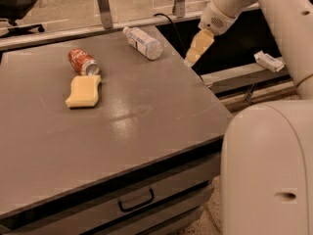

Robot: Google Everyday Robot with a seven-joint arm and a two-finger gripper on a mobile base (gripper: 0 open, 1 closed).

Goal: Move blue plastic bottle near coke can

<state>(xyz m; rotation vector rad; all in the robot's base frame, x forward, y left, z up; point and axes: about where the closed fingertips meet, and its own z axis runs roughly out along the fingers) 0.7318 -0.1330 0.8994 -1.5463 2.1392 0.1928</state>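
While the gripper (195, 50) hangs just off the table's (146, 126) far right edge, tilted down and to the left at the end of the white arm (230, 4), the bottle (143, 42) lies on its side on the tabletop. It's up by the far edge, white cap pointing to the back left, base toward the gripper. The two are near each other but apart. Nothing shows in the gripper's grasp, and how far open it stands I cannot tell.

Over on the left lies the can (83, 62), also on its side, silver top facing front right. A yellow sponge (84, 91) sits flat right in front of it, close enough that the two may be touching. Bare tabletop separates bottle and can. Down front is a drawer with a dark handle (136, 201), and the robot's pale body (266, 170) fills the lower right.
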